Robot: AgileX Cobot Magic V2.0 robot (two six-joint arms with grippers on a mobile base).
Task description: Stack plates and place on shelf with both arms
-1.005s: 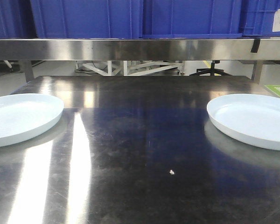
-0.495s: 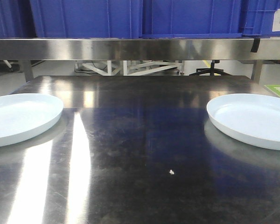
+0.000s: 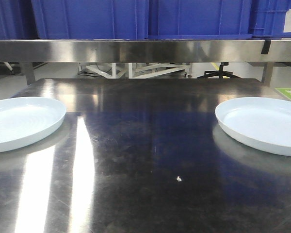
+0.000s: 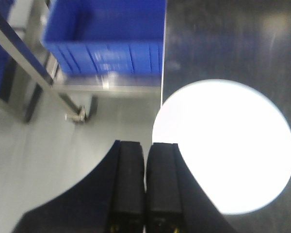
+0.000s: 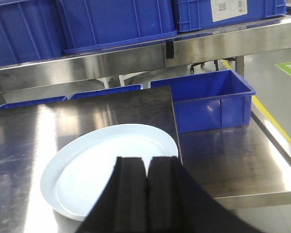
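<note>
Still apart, left plate (image 3: 22,124) and right plate (image 3: 262,125) lie at the frame's left and right edges on the tabletop (image 3: 150,145).
Neither plate has shifted this last second; left gripper (image 4: 146,145) and right gripper (image 5: 146,160) hang pressed together, empty, so stacking looks unstarted.

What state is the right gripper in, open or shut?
Shut, holding nothing: the right gripper's black fingers meet along a thin seam, with the plate lying flat on the table beyond them.

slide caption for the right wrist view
Right gripper, shut, faces a pale plate on the steel tabletop, blue crates behind.
</note>
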